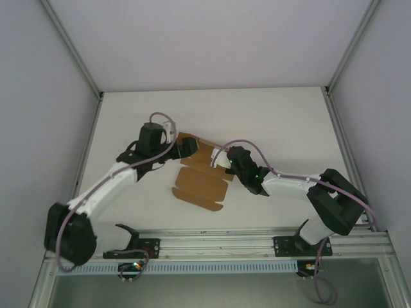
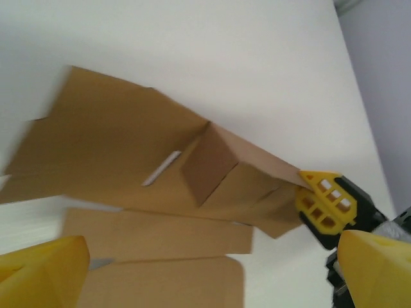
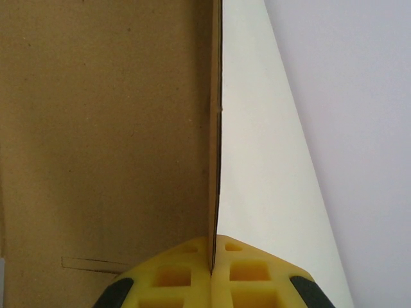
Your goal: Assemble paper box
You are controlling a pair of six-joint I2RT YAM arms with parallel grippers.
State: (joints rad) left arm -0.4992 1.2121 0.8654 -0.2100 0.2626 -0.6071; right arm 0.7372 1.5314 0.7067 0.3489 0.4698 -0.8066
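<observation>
The paper box, half folded, lies mid-table between the arms. The right gripper has its jaws pinched on a raised wall at the right. The left gripper hangs above with jaws wide apart. The card looks light and stiff (likely quick to crease), so grip flap edges near the folds.

White-and-black left arm bent at the elbow, yellow-padded two-finger left claw spread wide. White-and-black right arm angled inward, yellow-padded right claw pinched tight on a raised wall of the plain brown cardboard paper box, just ahead and right of the left claw.
</observation>
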